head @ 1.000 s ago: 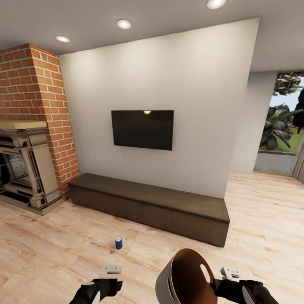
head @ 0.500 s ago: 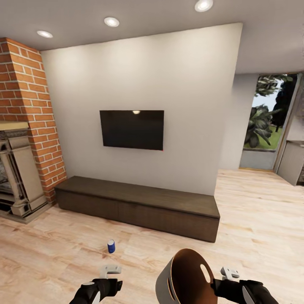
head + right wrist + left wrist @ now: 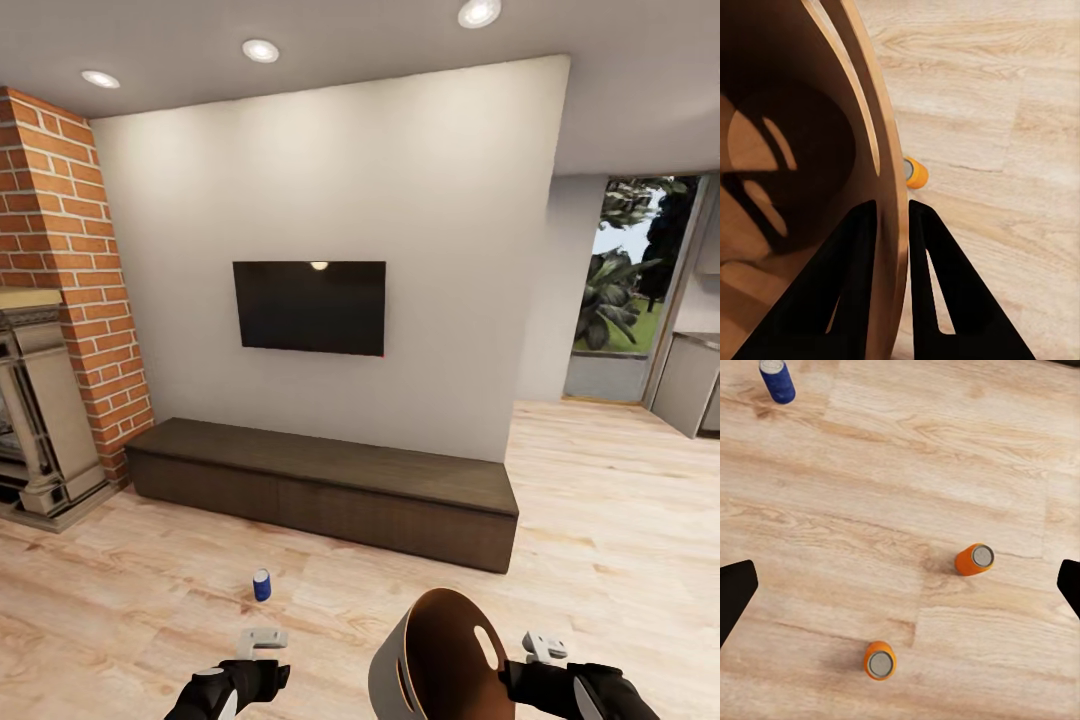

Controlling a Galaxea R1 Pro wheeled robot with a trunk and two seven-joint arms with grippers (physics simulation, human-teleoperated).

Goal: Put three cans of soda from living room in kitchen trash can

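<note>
Orange cans [image 3: 974, 559] and [image 3: 880, 661], blue can [image 3: 262, 584]: upright on the wood floor [image 3: 620, 520], apart. Probably light, rigid, slick; best gripped mid-body. Left hand [image 3: 900, 585] released above them. Right hand [image 3: 891, 217] clenched on the bin [image 3: 440, 655] rim.

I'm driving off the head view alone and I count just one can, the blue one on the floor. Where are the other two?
Observer: Both orange cans stand upright on the wood floor in the left wrist view, apart from each other; the blue can stands farther off.
Operator: Is the left gripper holding anything?
Observer: No, the left gripper is open, its fingers spread wide above the floor.
Operator: And how does the right one hold the trash can?
Observer: The right gripper pinches the trash can wall, one finger inside, one outside.
</note>
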